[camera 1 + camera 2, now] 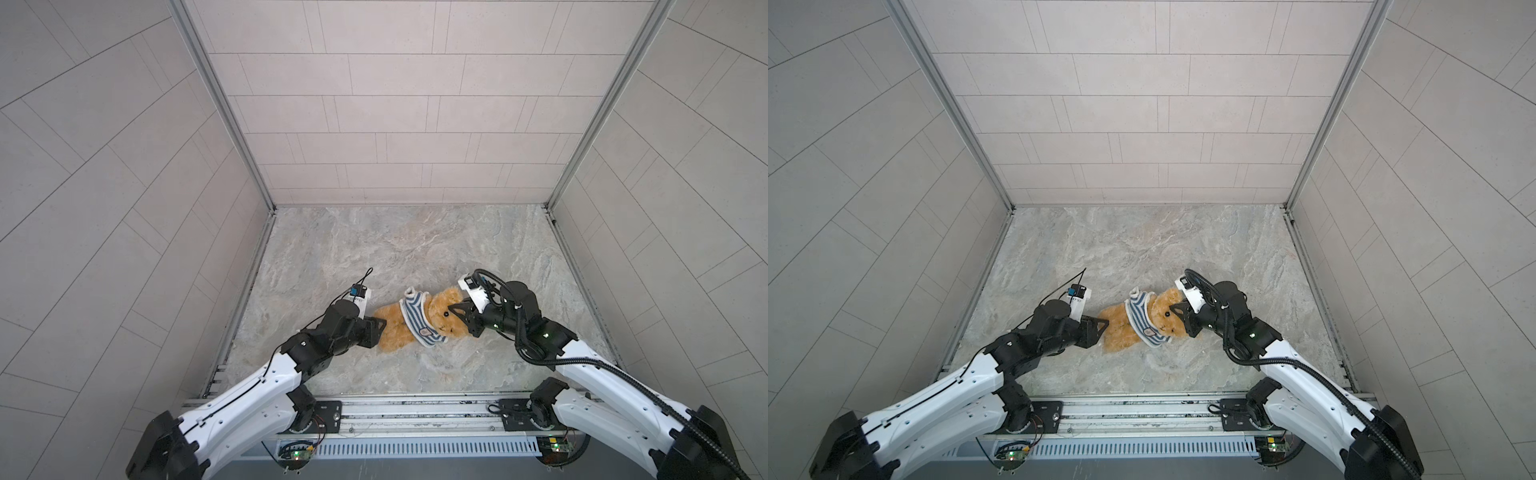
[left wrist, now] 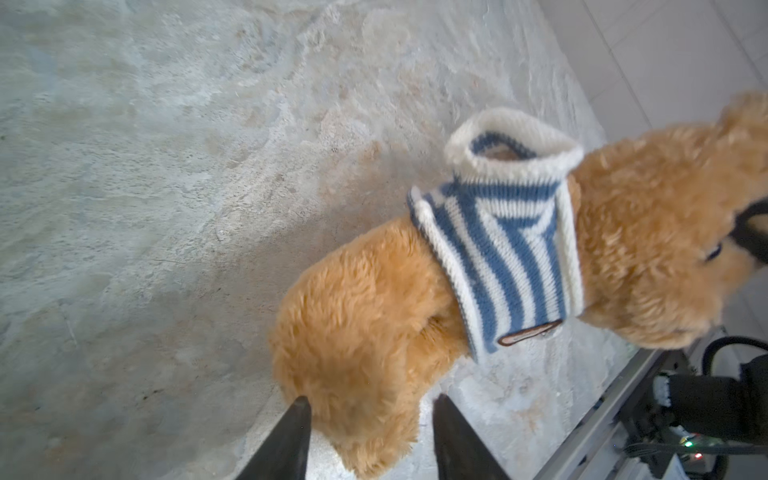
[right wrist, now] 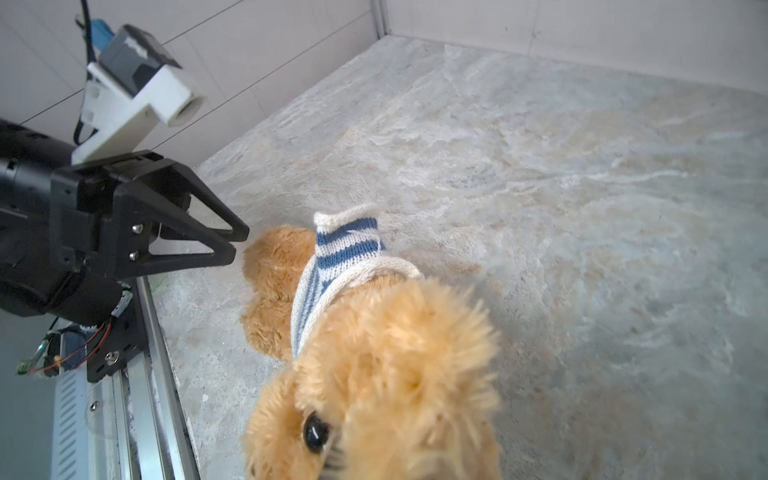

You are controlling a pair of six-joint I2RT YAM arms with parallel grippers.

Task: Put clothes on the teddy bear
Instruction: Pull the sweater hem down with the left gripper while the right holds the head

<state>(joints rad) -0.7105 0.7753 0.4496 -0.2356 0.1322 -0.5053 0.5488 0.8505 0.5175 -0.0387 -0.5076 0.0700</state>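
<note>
Knit shirt [image 1: 419, 322] hem is your target: keep the head anchored, lift the left tool [image 2: 371, 401] off the leg, grab the hem and drag it toward the legs, slowly, so it doesn't bunch. Left tool is spread astride a leg, gripping nothing; right tool [image 1: 454, 316] looks pinched on head fur. Bear [image 1: 390, 334] lies mid-surface [image 1: 374, 249], head toward the right arm. It's golden fluffy plush, with blue-white stripes spread over the chest and belly.

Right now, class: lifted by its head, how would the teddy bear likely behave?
Probably floppy: the teddy bear lies sprawled, so limbs would dangle. Likely light, being fluffy plush. Unlikely to slip: its fur is shaggy.
</note>
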